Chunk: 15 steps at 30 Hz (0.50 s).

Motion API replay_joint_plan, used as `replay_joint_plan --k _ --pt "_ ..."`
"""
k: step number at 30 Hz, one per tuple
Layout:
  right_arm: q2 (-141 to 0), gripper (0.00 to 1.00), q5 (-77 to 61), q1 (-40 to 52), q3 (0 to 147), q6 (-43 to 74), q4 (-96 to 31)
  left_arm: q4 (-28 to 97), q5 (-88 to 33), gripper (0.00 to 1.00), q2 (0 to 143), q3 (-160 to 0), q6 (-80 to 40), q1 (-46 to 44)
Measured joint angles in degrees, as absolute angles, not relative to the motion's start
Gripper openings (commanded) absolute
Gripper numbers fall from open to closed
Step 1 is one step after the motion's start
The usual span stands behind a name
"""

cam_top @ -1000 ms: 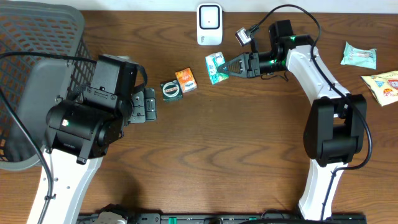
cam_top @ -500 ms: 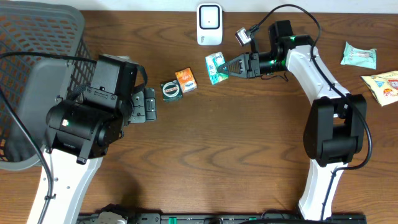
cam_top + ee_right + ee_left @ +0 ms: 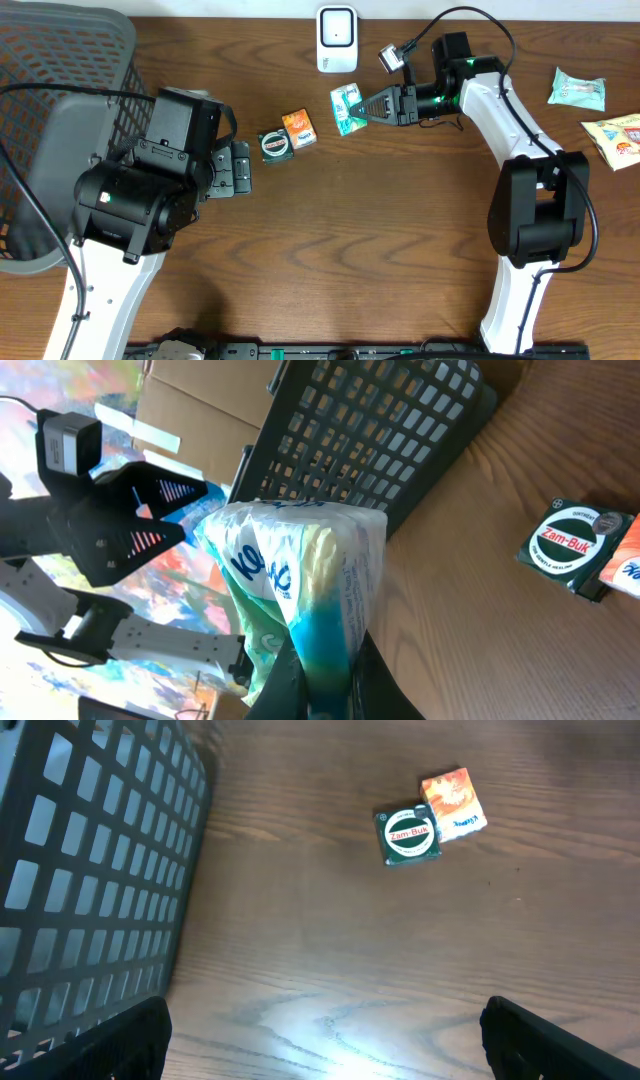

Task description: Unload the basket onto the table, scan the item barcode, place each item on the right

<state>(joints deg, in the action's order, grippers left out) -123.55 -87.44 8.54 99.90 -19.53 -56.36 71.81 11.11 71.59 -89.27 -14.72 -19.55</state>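
At the left stands the black mesh basket [image 3: 60, 90]. Beside it my left gripper [image 3: 236, 170] hangs with jaws spread wide, holding nothing. Just to its right a green Zam-Buk tin [image 3: 274, 145] and an orange box [image 3: 299, 129] lie touching. Further right, my right gripper [image 3: 365, 107] is clenched on the green-and-white tissue packet [image 3: 346, 108], just nearer than the white scanner [image 3: 337, 39] at the far edge.

Overhead view: the left edge is cutting off the basket [image 3: 60, 60] at upper left; the right edge is cropping a snack packet [image 3: 615, 135]. Right wrist view: the green-and-white pack [image 3: 300, 570] is covering most of the right claw [image 3: 318, 665], and the right edge is cropping the orange box [image 3: 625, 565].
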Motion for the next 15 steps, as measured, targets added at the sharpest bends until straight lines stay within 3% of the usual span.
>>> replay_joint_plan --k 15 --pt "-123.5 0.01 -82.6 9.6 99.9 -20.0 -55.9 71.8 11.1 0.98 71.6 -89.3 -14.7 -19.6"
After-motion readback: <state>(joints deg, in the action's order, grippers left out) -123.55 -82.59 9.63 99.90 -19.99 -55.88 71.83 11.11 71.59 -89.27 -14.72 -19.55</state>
